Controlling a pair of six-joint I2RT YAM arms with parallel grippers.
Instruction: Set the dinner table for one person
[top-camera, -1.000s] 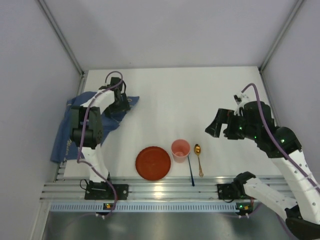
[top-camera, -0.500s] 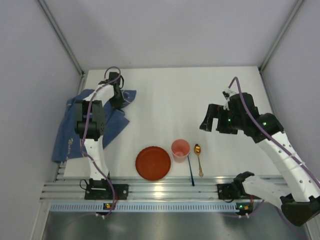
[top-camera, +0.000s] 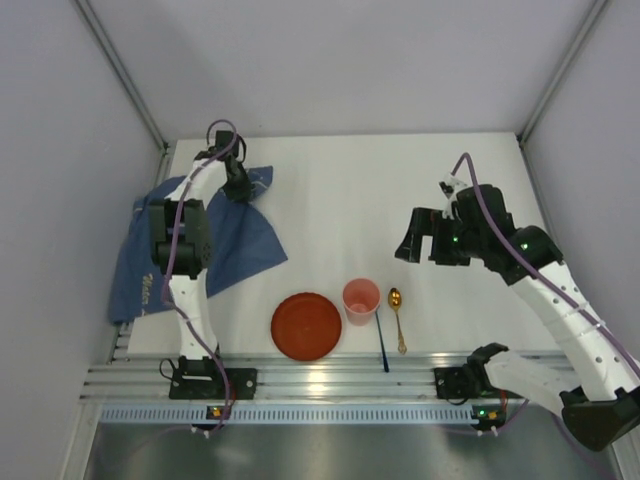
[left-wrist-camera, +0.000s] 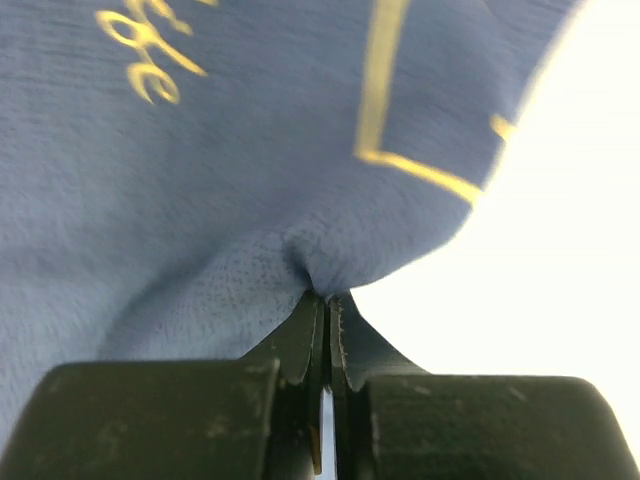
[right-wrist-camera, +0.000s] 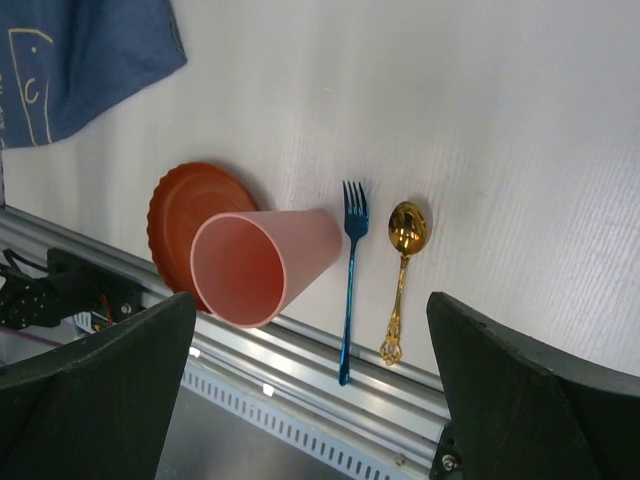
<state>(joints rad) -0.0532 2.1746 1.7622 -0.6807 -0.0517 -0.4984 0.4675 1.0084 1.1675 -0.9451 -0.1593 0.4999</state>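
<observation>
Dinner table (top-camera: 400, 180) under left gripper (left-wrist-camera: 327, 300), gripper clamped on blue cloth (left-wrist-camera: 200, 150)

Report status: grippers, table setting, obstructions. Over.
Left gripper shut on blue cloth, far left. Right gripper open, empty, above dinner table. Plate, cup, fork, spoon grouped at near edge. Cloth clear of them.

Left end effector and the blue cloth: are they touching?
Touching. The left wrist view shows the left end effector shut on a pinched fold of the cloth, which bunches right at the closed tips.
</observation>
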